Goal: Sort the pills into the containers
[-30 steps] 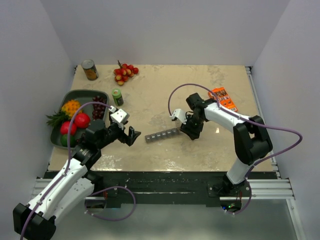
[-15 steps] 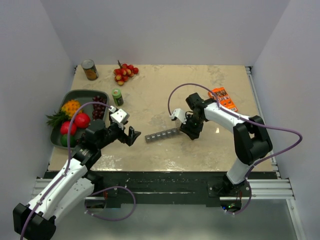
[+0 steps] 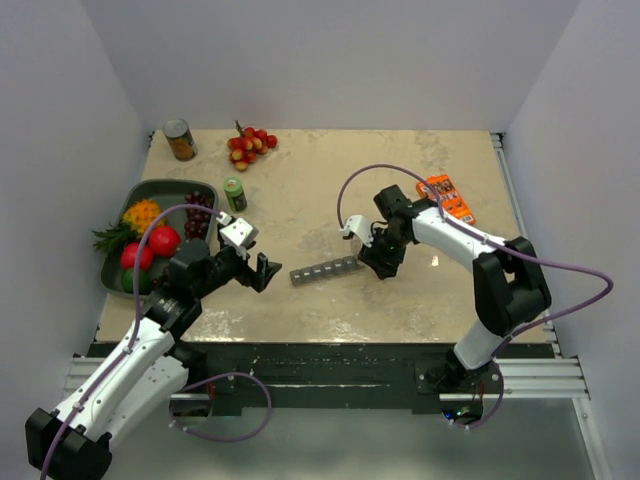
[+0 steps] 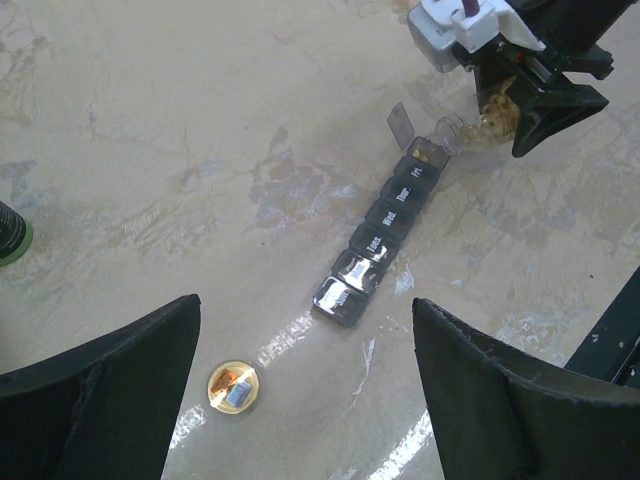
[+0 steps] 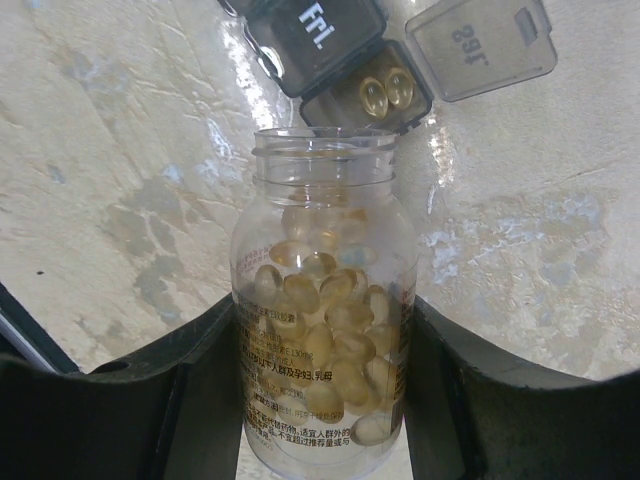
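Note:
The dark-grey container strip (image 3: pixel 325 270) lies mid-table; it also shows in the left wrist view (image 4: pixel 385 240) and the right wrist view (image 5: pixel 310 30). Its end compartment by "Fri." stands open with its lid (image 5: pixel 480 45) flipped back, and two pills (image 5: pixel 385 93) lie inside. My right gripper (image 3: pixel 383 262) (image 5: pixel 325 400) is shut on the clear uncapped bottle (image 5: pixel 325 350) (image 4: pixel 480 125). The bottle is tilted with its mouth at the open compartment and holds a mass of yellowish pills (image 5: pixel 330 330). My left gripper (image 3: pixel 265 272) (image 4: pixel 305 400) is open and empty, left of the strip.
A small gold cap (image 4: pixel 233 386) lies on the table between my left fingers. A green-capped bottle (image 3: pixel 235 194), a dark fruit tray (image 3: pixel 150 188), a tin can (image 3: pixel 180 140) and red-yellow berries (image 3: pixel 250 145) are at the back left. An orange packet (image 3: pixel 445 197) lies at the right.
The right arm's elbow has shifted slightly to the right; the bottle stays at the strip's open end. The left arm has not moved.

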Controlling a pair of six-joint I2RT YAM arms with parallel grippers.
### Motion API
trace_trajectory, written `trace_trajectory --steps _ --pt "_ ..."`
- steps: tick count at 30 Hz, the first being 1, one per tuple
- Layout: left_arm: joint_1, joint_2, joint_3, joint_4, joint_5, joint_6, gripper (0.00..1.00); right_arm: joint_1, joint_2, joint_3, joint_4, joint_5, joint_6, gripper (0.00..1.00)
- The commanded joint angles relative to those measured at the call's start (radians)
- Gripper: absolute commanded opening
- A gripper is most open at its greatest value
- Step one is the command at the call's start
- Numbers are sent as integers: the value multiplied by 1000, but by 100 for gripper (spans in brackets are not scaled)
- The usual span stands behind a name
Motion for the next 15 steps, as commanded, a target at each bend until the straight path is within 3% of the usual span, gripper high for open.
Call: trace_trajectory --steps 1,15 --pt "3 -2 25 26 -16 10 91 6 -107 -24 56 -91 28 0" --pt "3 21 60 -150 -190 -387 91 6 -392 -27 213 -395 141 0"
